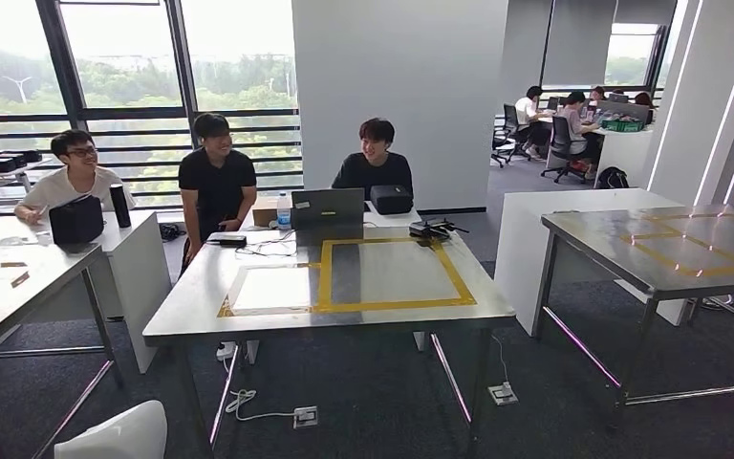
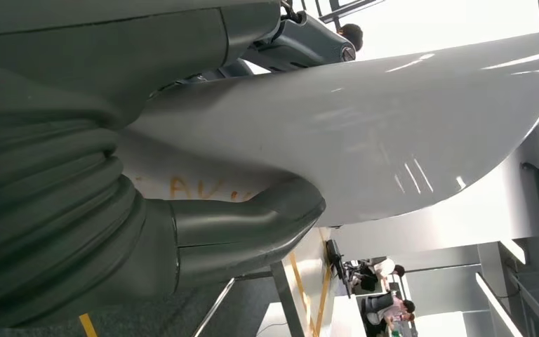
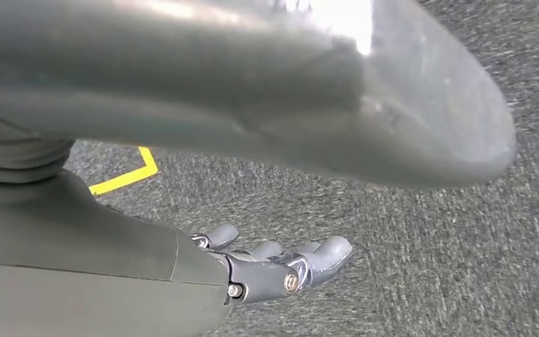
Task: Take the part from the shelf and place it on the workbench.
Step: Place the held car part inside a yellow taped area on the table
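My left hand (image 2: 203,175) is clamped on a large, smooth white part (image 2: 365,119): in my left wrist view the thick grey thumb (image 2: 267,217) presses against one face of the glossy curved shell, and darker fingers (image 2: 302,42) wrap over its far edge. Faint orange lettering shows on the shell beside the thumb. In my head view a rounded white corner of the part (image 1: 119,435) pokes into the lower left of the scene, low in front of me. Ahead stands a steel workbench (image 1: 201,306) with a yellow tape rectangle (image 1: 392,273) marked on its top. At the back of the bench sit a grey laptop (image 1: 327,207), a water bottle (image 1: 284,210) and a dark case (image 1: 391,199). Three people (image 1: 217,182) are gathered behind the bench. A second steel table (image 1: 669,251) with yellow tape stands to the right, well apart from the bench. My right hand (image 3: 267,263) hangs over grey carpet (image 3: 428,232), its fingers lightly curled with gaps between them and holding nothing; a strip of yellow floor tape (image 3: 130,175) lies near it.
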### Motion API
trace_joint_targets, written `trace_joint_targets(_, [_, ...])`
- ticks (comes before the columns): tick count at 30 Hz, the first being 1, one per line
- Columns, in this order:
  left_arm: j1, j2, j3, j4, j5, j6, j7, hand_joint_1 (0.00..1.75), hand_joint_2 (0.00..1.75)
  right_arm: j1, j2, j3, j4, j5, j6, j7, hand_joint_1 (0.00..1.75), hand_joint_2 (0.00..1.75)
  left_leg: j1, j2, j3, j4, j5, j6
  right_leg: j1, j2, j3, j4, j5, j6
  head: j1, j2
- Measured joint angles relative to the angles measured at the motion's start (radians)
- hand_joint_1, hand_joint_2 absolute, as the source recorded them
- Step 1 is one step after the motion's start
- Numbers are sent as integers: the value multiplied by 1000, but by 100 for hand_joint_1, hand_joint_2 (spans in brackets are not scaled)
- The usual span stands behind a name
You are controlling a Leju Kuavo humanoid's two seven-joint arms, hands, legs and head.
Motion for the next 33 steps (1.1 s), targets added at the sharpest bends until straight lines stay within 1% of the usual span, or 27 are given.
trace_joint_targets(4, [28,-1,5,-37,-6,6,-7,175,175,13,-10,0,0,-34,-24,41,0,0,0,0,0,0,0,0,0,0,0,0,0,0,0,0])
trace_joint_targets(8, [37,-8,-12,-70,-11,3,0,175,175,42,-38,-6,0,-36,-30,70,0,0,-1,0,0,0,0,0,-1,-1,0,-1,0,0,0,0])
trace_joint_targets(11, [20,-21,-37,-64,1,1,2,175,175,54,-59,-10,-1,-37,-29,60,0,0,-1,0,1,0,0,0,-1,0,0,-1,1,1,0,0])
trace_joint_targets(14, [2,-45,-58,-45,8,-6,1,175,175,59,-74,-11,-2,-28,-22,50,0,0,-1,0,1,0,0,0,-1,1,0,-1,1,1,0,0])
trace_joint_targets(18, [-3,-71,-77,-14,17,-23,0,175,175,63,-80,-11,-2,-23,-20,46,0,0,0,1,1,0,0,0,-1,2,0,-1,1,0,0,0])
trace_joint_targets(21, [-8,-79,-81,9,22,-30,-5,175,175,66,-80,-11,-2,-16,-13,30,0,0,0,1,1,0,0,0,-1,1,0,-1,1,0,0,0])
trace_joint_targets(24, [-31,-78,-73,31,24,-34,-8,175,175,67,-78,-11,-2,-26,-4,1,0,0,1,0,1,0,0,0,-1,1,0,0,1,0,0,0])
trace_joint_targets(27, [-69,-68,-47,39,22,-49,4,175,175,66,-72,-10,-2,-24,0,-10,0,0,2,0,1,0,0,0,0,1,0,0,1,0,0,0])
trace_joint_targets(30, [-99,-46,-20,39,-12,-42,7,175,175,65,-65,-9,-1,-35,6,-10,0,0,2,0,1,0,0,-1,0,1,0,1,1,0,0,0])
trace_joint_targets(33, [-112,-17,9,37,-45,-27,-2,175,175,63,-53,-20,-1,-83,-9,-2,0,0,2,1,1,0,0,-1,0,1,0,1,0,-1,0,0])
